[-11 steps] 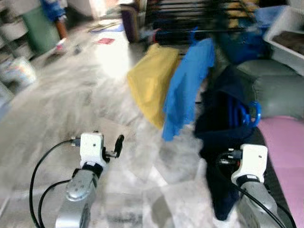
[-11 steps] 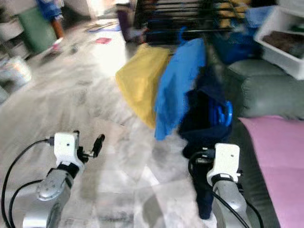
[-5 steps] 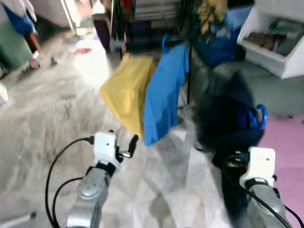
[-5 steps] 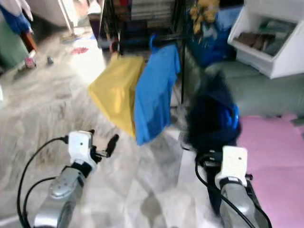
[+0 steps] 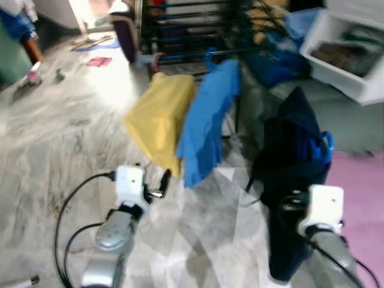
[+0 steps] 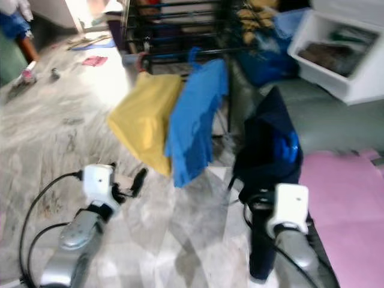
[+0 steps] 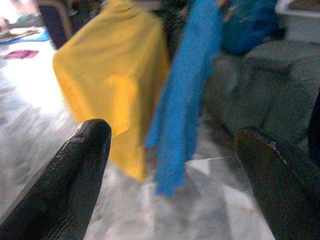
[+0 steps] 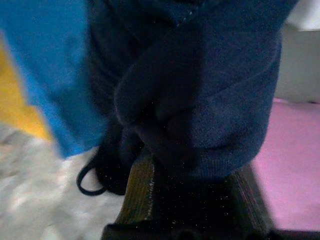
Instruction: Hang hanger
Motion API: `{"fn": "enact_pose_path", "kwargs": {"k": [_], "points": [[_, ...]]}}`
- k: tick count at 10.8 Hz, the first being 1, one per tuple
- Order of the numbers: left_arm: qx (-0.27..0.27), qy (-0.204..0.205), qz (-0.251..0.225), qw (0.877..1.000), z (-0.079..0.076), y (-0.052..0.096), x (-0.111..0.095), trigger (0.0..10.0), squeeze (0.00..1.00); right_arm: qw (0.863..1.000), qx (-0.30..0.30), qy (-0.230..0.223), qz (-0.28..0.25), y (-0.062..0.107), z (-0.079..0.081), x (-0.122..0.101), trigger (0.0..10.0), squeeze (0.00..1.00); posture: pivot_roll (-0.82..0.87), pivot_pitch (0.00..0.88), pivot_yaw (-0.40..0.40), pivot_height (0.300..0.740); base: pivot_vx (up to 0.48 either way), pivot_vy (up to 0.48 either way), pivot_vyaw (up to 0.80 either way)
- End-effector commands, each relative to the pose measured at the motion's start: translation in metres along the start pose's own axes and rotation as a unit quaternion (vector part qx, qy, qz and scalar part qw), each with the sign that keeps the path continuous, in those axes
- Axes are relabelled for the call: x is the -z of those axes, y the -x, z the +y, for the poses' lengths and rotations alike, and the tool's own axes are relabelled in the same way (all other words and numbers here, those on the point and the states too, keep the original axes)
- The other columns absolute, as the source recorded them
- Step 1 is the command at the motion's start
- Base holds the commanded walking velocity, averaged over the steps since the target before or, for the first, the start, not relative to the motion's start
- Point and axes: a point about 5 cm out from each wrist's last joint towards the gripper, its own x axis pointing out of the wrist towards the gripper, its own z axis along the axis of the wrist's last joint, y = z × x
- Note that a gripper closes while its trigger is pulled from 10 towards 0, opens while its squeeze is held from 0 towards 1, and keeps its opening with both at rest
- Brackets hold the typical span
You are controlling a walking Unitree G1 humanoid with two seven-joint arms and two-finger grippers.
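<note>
Marble floor (image 5: 72, 138) spread before us. Our left gripper (image 7: 170, 165) stood wide and empty, facing a yellow garment (image 5: 159, 117) and blue shirt (image 5: 207, 117). Our right gripper (image 8: 185, 210) held a navy garment (image 5: 291, 174) on its blue hanger (image 5: 318, 147).

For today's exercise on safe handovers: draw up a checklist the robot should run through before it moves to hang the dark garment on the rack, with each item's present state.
1. Right gripper holds navy garment: ok, cloth covers its fingers.
2. Blue hanger seated in garment: cannot tell, partly hidden.
3. Left gripper free: ok, open.
4. Rack rail in front: ok, carrying yellow garment and blue garment.
5. Free rail space: cannot tell, blurred.
</note>
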Motion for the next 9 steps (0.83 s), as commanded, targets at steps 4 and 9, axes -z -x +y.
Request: {"fn": "enact_pose_path", "kwargs": {"k": [4,9], "points": [[0.003,-0.005,0.007,1.000,-0.0024,-0.0027,0.0010,10.0,0.00,1.000,-0.016,-0.009,0.014,0.0019,0.0073,0.0039,10.0,0.00,-0.11,0.079,0.043,0.740,0.347,0.000,0.00],[0.008,-0.003,0.006,1.000,-0.0018,-0.0005,0.0009,10.0,0.00,1.000,-0.022,-0.009,0.020,-0.0029,0.0112,0.0028,10.0,0.00,-0.10,0.081,0.046,0.740,0.409,0.000,0.00]]}}
